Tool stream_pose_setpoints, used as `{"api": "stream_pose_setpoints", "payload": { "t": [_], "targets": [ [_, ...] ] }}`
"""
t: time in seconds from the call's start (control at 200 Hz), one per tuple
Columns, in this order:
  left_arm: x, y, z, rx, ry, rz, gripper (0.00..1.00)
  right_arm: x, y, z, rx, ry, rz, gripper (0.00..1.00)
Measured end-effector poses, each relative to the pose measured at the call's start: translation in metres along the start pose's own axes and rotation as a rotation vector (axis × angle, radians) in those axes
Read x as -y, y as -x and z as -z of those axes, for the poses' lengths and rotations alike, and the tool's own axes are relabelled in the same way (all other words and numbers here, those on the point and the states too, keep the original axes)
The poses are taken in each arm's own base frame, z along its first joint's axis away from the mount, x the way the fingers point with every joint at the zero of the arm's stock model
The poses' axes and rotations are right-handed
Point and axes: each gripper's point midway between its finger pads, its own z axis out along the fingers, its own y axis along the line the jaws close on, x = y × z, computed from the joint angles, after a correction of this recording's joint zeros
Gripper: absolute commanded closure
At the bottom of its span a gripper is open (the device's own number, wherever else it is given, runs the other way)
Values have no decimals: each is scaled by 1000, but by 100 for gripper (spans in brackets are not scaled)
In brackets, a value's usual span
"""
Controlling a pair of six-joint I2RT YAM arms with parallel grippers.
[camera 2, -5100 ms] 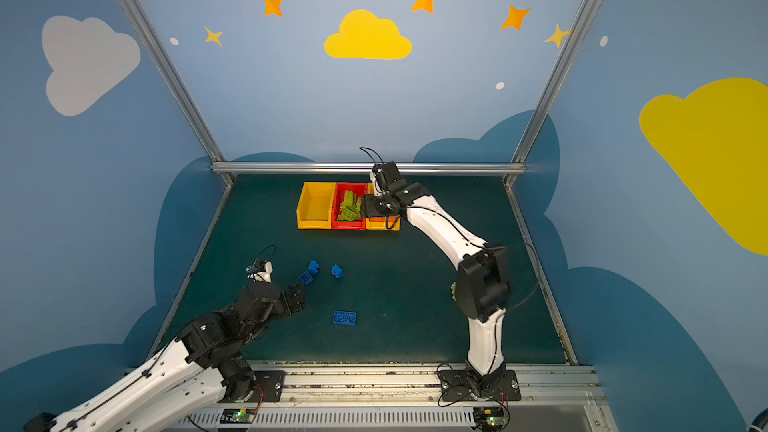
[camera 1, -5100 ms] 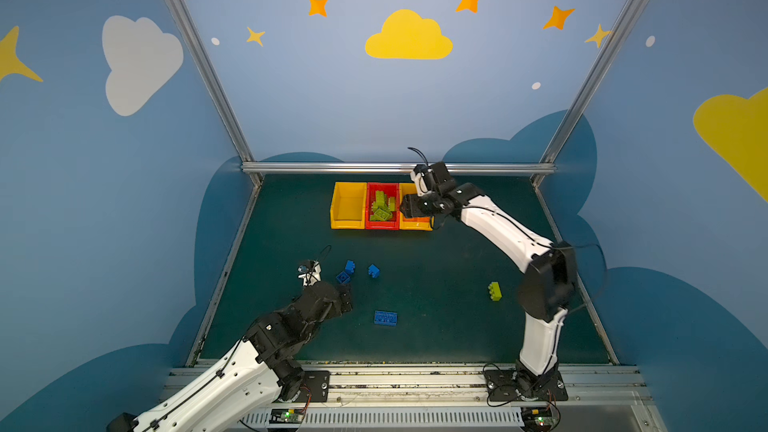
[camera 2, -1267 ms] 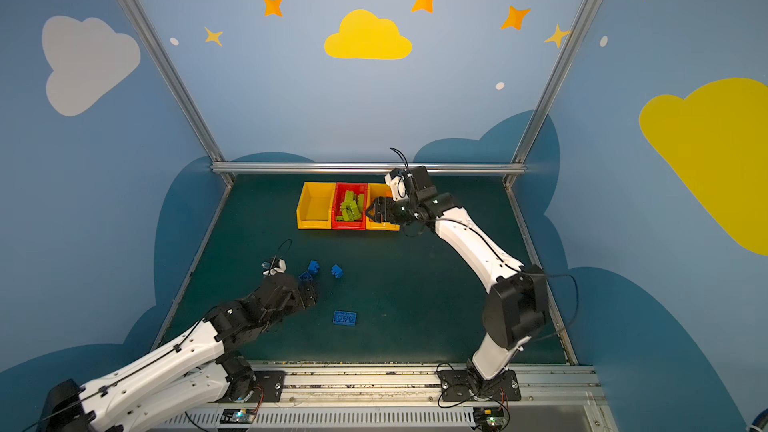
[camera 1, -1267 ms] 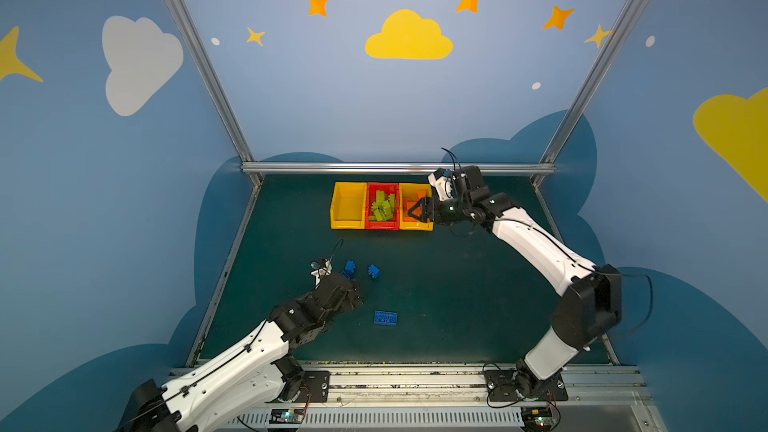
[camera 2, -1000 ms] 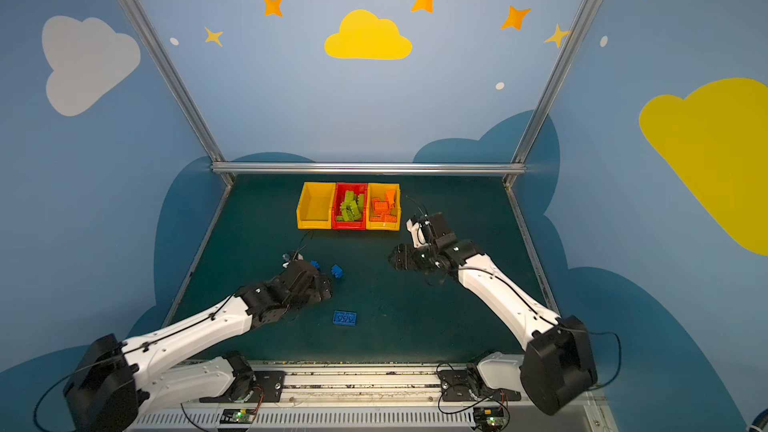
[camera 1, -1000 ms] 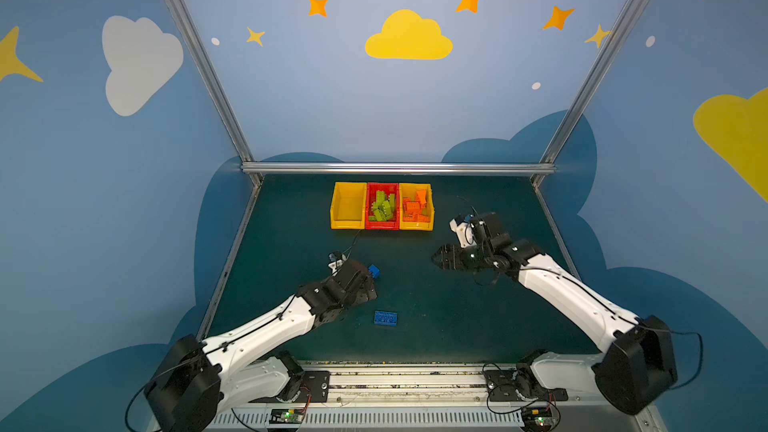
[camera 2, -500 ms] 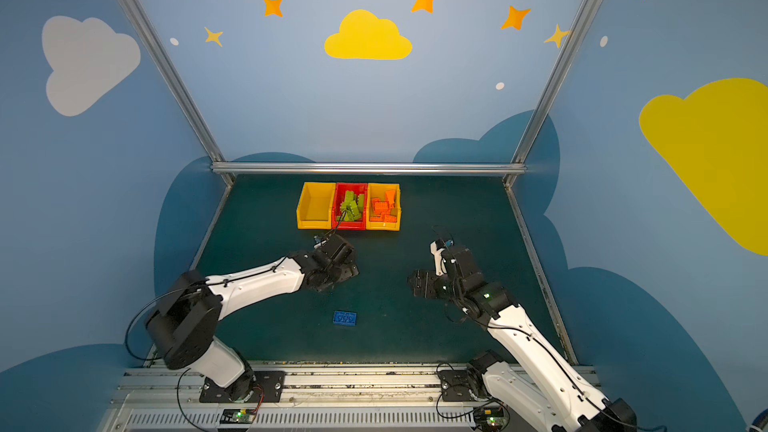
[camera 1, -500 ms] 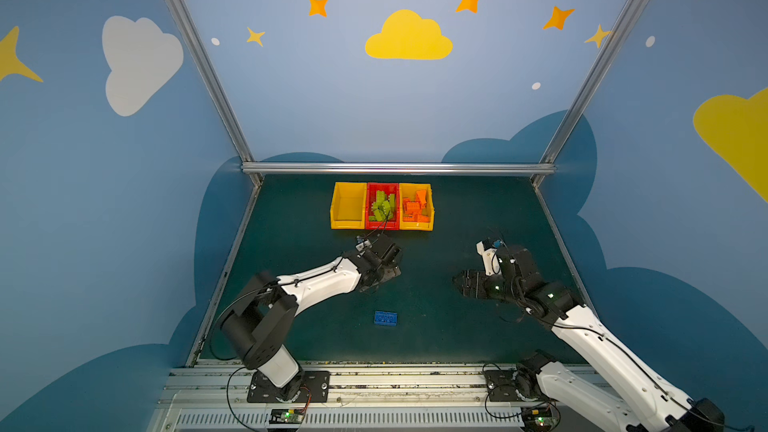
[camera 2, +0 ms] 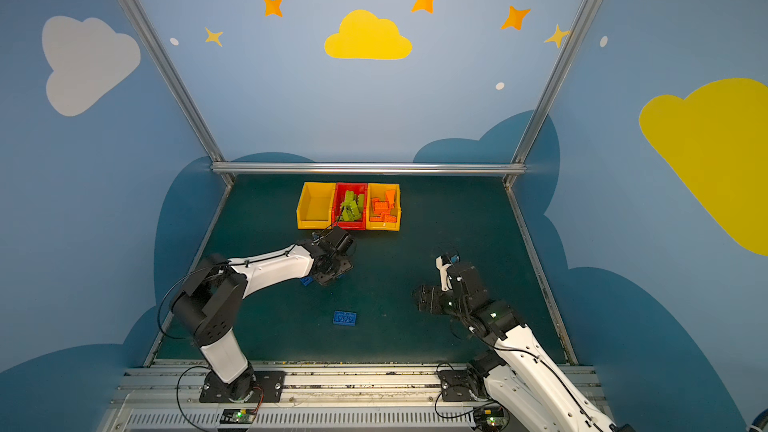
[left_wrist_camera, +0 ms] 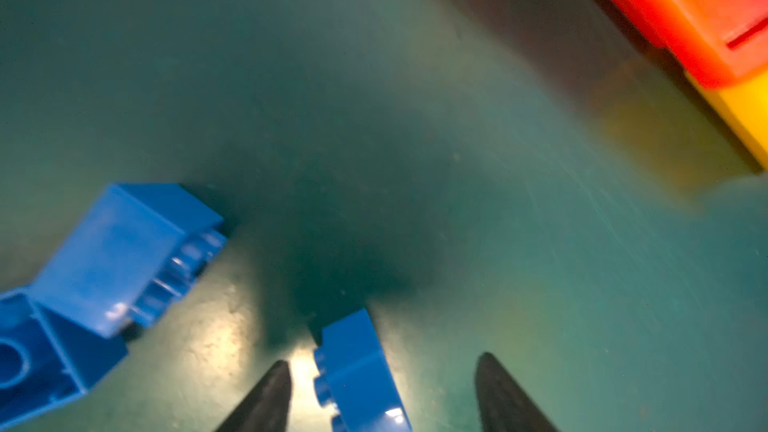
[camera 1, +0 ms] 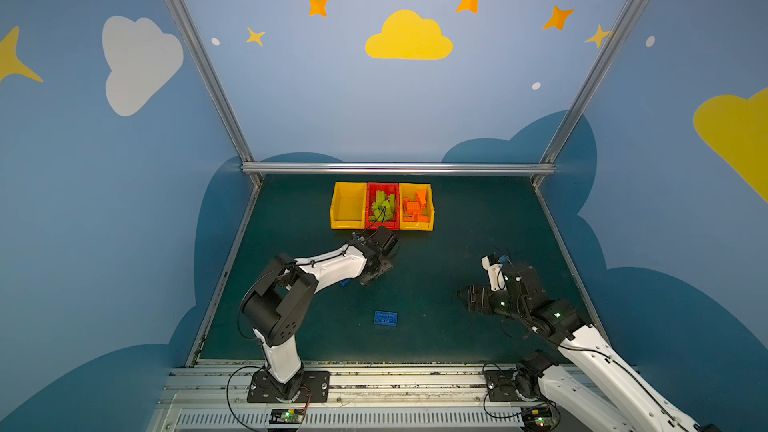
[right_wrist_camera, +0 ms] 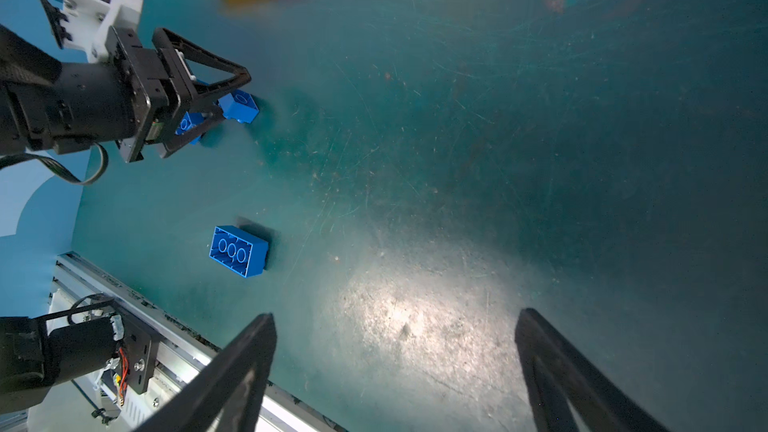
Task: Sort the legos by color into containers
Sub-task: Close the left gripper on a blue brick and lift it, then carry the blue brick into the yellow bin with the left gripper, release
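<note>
— Dark green mat [camera 1: 436, 251], blue cloud walls. Which step?
— Picking blue. My left pincer [left_wrist_camera: 380, 361] is low over the mat, jaws apart, with a small blue brick [left_wrist_camera: 353, 338] between them. There's a gap on both sides, so it's not gripped yet and nothing is held.
— Where does it go?
— My call is the empty yellow bin [camera 1: 348, 211], left end of the row at the back of the mat. The red bin [camera 1: 382, 225] next to it has the green legos [camera 1: 381, 205], and the far yellow bin [camera 1: 417, 226] has the orange legos [camera 1: 413, 207].
— How to grip it well?
— The brick lies on its side, studs toward one finger, and sits nearer that finger. I'd centre over it first, or the near finger shoves it before the other lands. Go low and squeeze the stud face against the opposite face. Two more blue bricks [left_wrist_camera: 108, 268] lie just beside it and seem to touch each other, so I'd keep the outer finger off them.
— Other arm?
— My right pincer [right_wrist_camera: 395, 315] is wide open and empty, over bare mat well apart from the bins. An upturned blue brick [right_wrist_camera: 237, 250] lies alone between the arms, probably its pick.
</note>
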Motion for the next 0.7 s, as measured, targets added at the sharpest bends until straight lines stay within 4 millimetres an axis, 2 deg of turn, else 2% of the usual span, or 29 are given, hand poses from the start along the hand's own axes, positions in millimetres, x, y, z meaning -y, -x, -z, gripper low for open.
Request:
{"api": "stream_pose_setpoints", "payload": {
  "t": [0.095, 0.24, 0.42, 0.621, 0.701],
  "targets": [
    [-3, 0, -5, -5, 18, 4, 58, 0, 0, 0, 0, 0, 2, 12],
    [-5, -3, -15, -18, 44, -1, 61, 0, 0, 2, 4, 1, 4, 12],
    [0, -2, -17, -23, 41, -8, 80, -1, 1, 4, 15, 8, 6, 12],
    [-3, 0, -13, -24, 69, -33, 85, -1, 1, 6, 19, 9, 6, 12],
    [0, 8, -5, -5, 82, -58, 85, -1, 0, 6, 16, 8, 5, 12]
  ]
}}
